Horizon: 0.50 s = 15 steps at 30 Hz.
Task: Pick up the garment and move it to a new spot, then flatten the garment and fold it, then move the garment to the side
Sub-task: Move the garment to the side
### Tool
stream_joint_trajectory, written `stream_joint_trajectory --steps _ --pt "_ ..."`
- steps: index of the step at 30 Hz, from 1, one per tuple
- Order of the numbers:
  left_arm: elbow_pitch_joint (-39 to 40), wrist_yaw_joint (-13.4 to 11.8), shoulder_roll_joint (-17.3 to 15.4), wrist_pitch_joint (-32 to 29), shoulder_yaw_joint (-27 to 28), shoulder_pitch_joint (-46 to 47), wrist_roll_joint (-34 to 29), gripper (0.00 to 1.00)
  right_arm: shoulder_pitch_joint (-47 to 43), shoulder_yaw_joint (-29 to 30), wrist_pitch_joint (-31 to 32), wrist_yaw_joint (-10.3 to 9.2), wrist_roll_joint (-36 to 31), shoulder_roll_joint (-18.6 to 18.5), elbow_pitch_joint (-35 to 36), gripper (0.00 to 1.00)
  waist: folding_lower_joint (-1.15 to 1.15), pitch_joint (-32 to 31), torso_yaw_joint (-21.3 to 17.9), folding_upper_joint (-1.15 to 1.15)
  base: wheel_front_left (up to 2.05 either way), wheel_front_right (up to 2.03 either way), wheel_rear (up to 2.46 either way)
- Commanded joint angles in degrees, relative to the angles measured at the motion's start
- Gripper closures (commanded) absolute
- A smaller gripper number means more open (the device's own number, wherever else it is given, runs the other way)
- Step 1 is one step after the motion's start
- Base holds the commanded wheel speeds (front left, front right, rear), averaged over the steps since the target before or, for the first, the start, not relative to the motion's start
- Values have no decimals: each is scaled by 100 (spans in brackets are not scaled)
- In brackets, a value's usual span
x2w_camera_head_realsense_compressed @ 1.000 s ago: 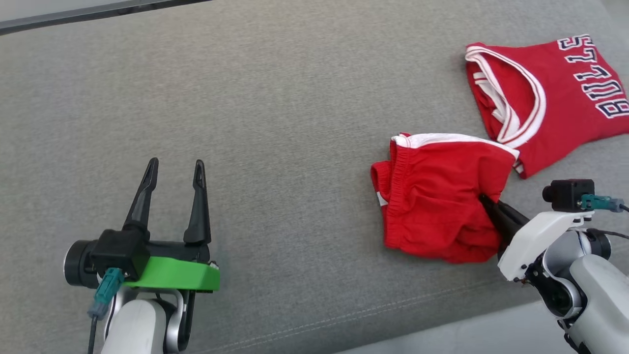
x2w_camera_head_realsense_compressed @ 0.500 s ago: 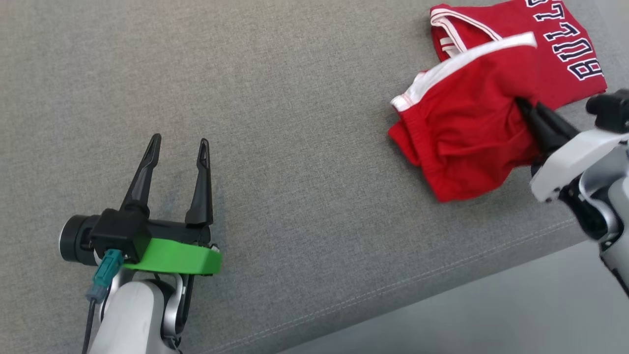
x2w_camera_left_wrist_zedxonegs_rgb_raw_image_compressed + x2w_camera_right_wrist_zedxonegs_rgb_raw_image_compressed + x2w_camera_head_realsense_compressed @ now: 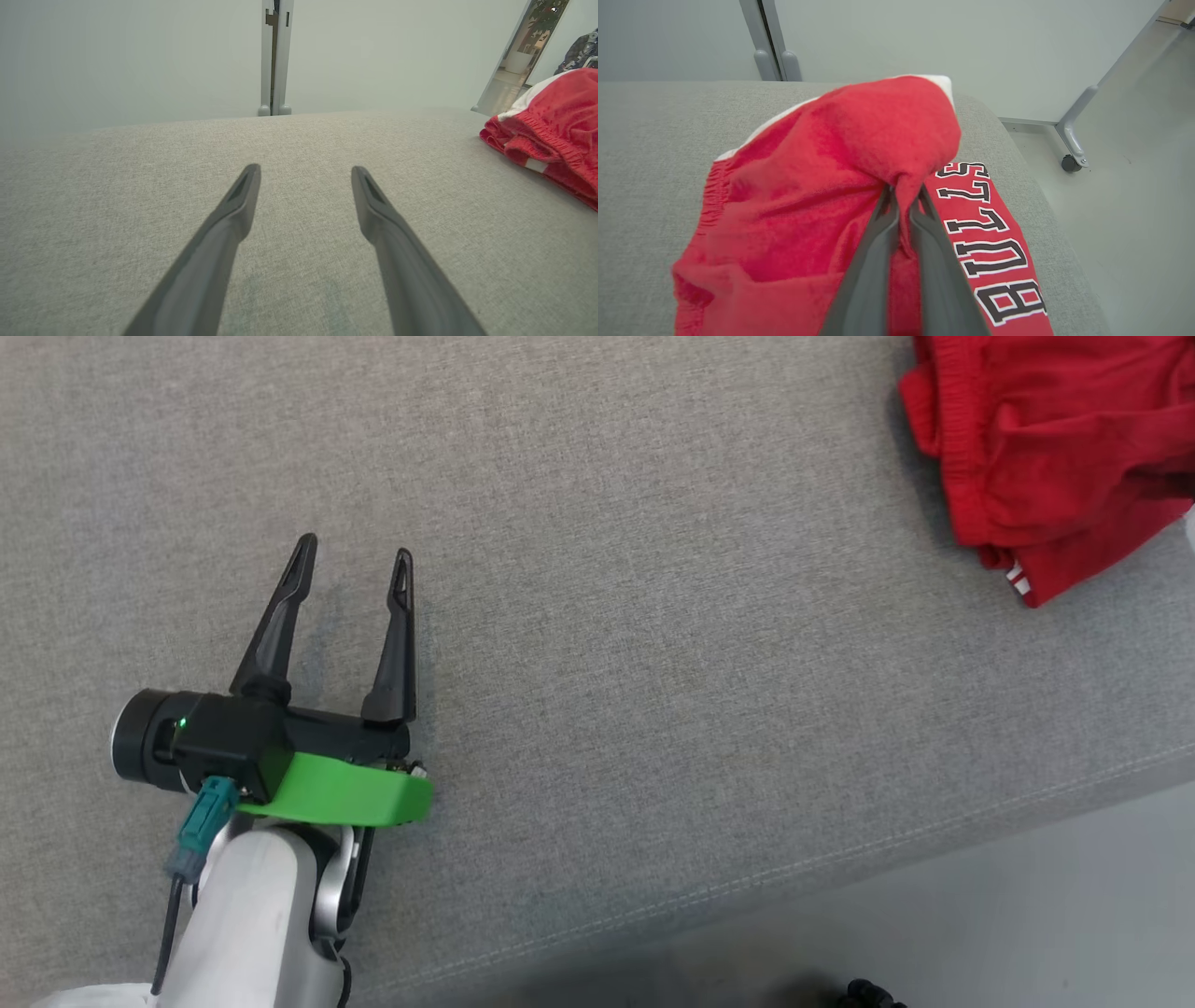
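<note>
Shorts (image 3: 822, 186) in red, bunched near the bench's (image 3: 653, 663) right edge by a lettered jersey (image 3: 985, 242), hang pinched in our right tool (image 3: 903, 191) while our left tool (image 3: 356, 545) hovers wide over its middle; we judge the carry underway, needing next to release them onto the jersey.

Red shorts (image 3: 808, 186), white trim, bunched, draped partly over lettered jersey (image 3: 990, 242), on grey cushion (image 3: 644, 140)

Grey fabric surface (image 3: 653, 616), pale wall (image 3: 117, 56), grey floor (image 3: 1134, 116); perhaps a doorway (image 3: 511, 77).
</note>
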State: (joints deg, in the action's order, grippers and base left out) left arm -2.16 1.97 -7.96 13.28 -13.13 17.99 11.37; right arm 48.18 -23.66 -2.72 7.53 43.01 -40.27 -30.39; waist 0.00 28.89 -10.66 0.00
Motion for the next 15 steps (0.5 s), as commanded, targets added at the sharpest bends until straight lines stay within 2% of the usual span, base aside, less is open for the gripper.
stream_joint_trajectory --steps 1,7,8,9,10,15 --pt "14 18 -17 35 -7 123 -35 0 128 -26 -73 -9 90 -50 -101 100 0 210 158 0 0 0 0" --pt "18 35 -43 59 -57 264 -54 0 409 -95 -254 -9 130 -132 -714 100 0 448 237 0 0 0 0" --pt "13 39 -45 64 -65 285 -52 0 439 -68 -223 -10 143 -93 -898 96 0 475 250 0 0 0 0" --pt "3 37 -45 71 -67 301 -45 0 487 -56 -225 -9 98 -62 -1081 56 0 493 263 0 0 0 0" --pt "-9 36 -39 77 -73 317 -41 0 544 -49 -280 -9 68 -25 -1188 0 0 505 278 0 0 0 0" --pt "-75 3 -34 101 -51 332 9 0 716 46 -717 -10 -138 116 -1752 0 0 493 293 0 0 0 0"
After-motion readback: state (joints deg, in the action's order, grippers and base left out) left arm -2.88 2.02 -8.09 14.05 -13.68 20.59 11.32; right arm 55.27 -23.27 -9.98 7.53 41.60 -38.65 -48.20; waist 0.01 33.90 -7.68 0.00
